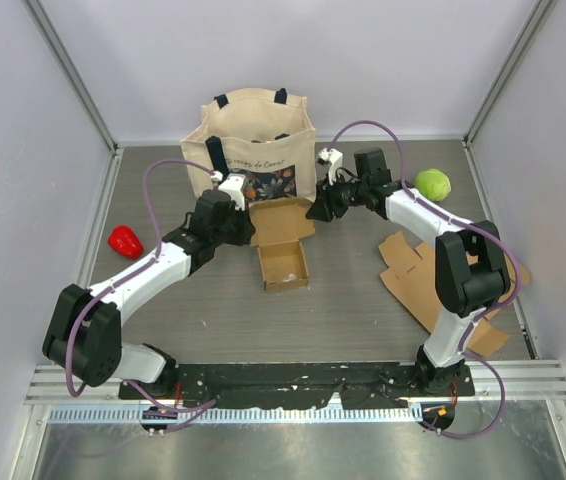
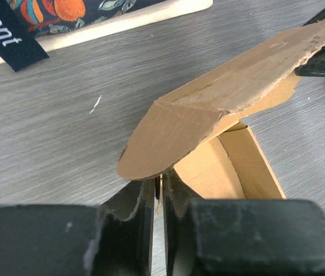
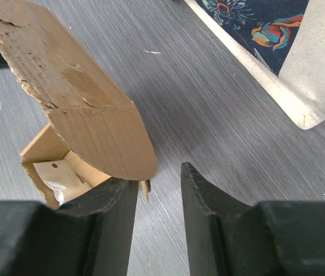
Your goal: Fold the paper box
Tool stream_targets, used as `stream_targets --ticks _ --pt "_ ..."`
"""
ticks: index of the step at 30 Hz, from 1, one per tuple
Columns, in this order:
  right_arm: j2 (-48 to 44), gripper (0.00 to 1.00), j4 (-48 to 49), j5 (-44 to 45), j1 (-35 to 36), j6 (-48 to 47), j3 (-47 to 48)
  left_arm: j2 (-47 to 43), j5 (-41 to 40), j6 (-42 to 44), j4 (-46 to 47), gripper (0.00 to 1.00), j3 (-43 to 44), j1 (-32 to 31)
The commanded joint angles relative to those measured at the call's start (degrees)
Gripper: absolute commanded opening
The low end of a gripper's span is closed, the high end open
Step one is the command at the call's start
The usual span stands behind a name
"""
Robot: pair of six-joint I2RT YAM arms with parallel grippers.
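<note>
You had the left gripper [image 2: 158, 192] pinched shut on the left edge of the raised lid [image 1: 281, 222] of the paper box [image 1: 283, 265], mid-table before the tote bag [image 1: 258, 140], while your right gripper [image 3: 159, 178] stood spread and empty just beside the lid's right ear.

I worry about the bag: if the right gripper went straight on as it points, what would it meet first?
Probably the bare table: in the wrist view the right gripper points between the lid at left and the bag at right. Depth is unclear, so the bag could come later.
</note>
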Motion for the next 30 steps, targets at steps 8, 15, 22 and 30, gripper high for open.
stream_targets --ticks 8,15,22,30 --pt "-1.75 0.24 5.29 -1.81 0.22 5.31 -0.63 -0.80 -1.34 -2.31 -0.97 0.40 3.46 0.21" --pt "-2.28 0.24 5.47 -1.29 0.57 5.75 -0.98 0.78 -3.45 -2.13 -3.96 0.40 6.89 0.47" --pt "-2.90 0.22 6.61 -0.94 1.27 6.98 -1.51 2.09 -3.54 -1.78 -6.69 0.37 9.79 0.39" --pt "-2.81 0.18 7.04 2.49 2.51 7.77 -1.60 3.07 -3.27 -0.99 -8.62 0.33 9.35 0.39"
